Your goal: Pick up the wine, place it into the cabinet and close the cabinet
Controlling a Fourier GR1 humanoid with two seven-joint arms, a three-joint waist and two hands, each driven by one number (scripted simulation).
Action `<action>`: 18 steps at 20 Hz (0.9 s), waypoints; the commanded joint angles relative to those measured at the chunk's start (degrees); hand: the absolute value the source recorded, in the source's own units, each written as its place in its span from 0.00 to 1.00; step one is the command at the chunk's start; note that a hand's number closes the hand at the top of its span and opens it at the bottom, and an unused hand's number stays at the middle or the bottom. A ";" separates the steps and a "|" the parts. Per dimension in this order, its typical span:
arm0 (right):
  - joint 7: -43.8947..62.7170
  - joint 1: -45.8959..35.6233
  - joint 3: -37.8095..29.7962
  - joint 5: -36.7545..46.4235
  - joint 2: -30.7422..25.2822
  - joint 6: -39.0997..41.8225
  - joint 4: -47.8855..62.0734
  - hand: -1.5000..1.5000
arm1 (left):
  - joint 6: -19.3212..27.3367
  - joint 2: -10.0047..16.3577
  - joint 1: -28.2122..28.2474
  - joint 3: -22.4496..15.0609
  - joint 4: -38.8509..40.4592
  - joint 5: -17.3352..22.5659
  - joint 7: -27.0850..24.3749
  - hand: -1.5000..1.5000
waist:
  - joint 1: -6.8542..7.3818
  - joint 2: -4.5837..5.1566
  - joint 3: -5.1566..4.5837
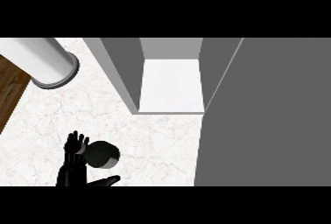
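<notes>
The wine stands upright on the white marble counter at lower left; from above it shows as a dark round top with a grey rim. My left hand is right beside its left side, fingers straight and pointing away from me, thumb spread out below the bottle. The hand is open, and I cannot tell whether it touches the bottle. The cabinet stands open further back at centre, its white inside floor bare. Its grey door fills the right side. My right hand does not show.
A large white cylinder with a grey rim lies at the back left. The counter's left edge runs along a strip of brown wood. The cabinet's grey left wall stands between the cylinder and the opening.
</notes>
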 commanded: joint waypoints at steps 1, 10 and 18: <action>0.72 1.52 1.71 -1.74 1.35 -0.43 -4.61 0.00 | -4.33 1.05 -1.44 1.70 4.87 0.90 -2.47 0.00 | 0.11 0.02 -0.02; 5.47 -1.59 3.63 0.56 1.50 -2.51 -6.68 0.00 | -2.89 -1.14 -4.18 1.88 3.11 1.17 -0.17 0.00 | 0.22 -0.03 -0.02; 6.03 0.54 1.56 -2.61 0.92 -1.55 -7.93 0.00 | -9.52 -1.43 -6.36 0.54 10.61 -0.95 -6.75 1.00 | 0.08 -0.06 -0.02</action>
